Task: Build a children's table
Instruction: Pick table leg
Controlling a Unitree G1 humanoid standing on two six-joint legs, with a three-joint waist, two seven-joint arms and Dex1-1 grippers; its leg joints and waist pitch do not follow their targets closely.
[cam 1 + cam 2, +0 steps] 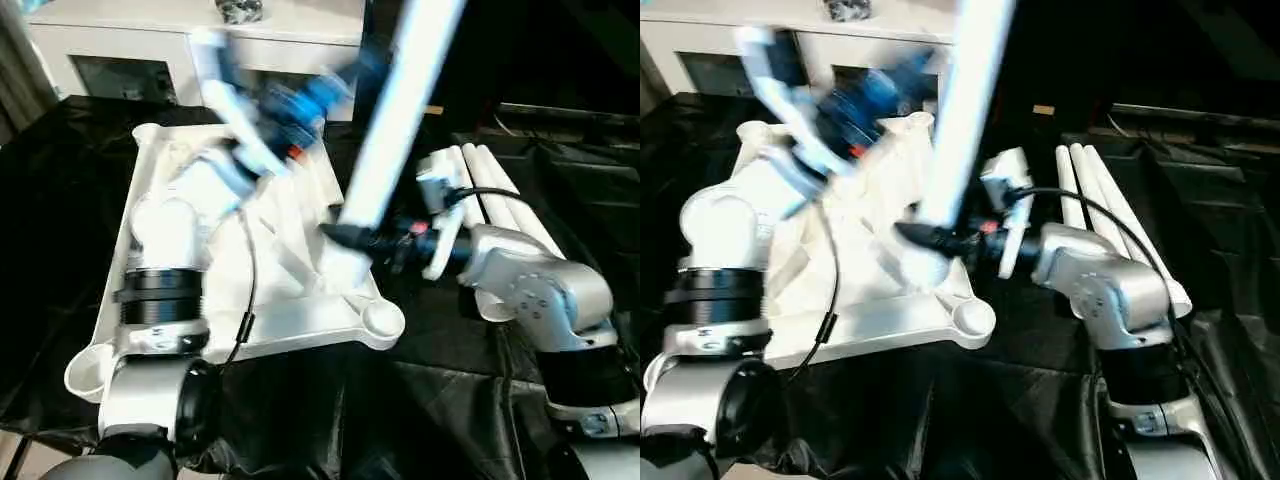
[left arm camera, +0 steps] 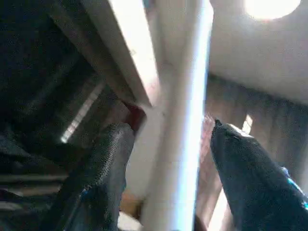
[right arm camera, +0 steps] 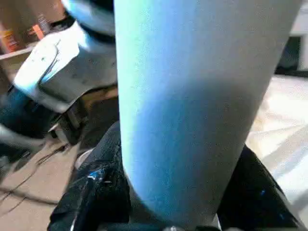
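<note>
Your right end effector (image 1: 345,238) clamps long white tapered tube leg (image 1: 395,110) near base, leg leaning over large white ribbed plastic tabletop (image 1: 300,325) on black-draped surface (image 1: 60,200). Left end effector (image 2: 166,159) open, fingers straddling leg. Spare white legs (image 1: 500,195) lie beside tabletop's right edge.

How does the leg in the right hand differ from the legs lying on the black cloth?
The held leg stands nearly upright, leaning a little, its lower end over the upturned tabletop; the spare legs lie flat, side by side, off the tabletop. The right hand grips the held leg near its base; nothing touches the spare legs. All are long white tubes.
</note>
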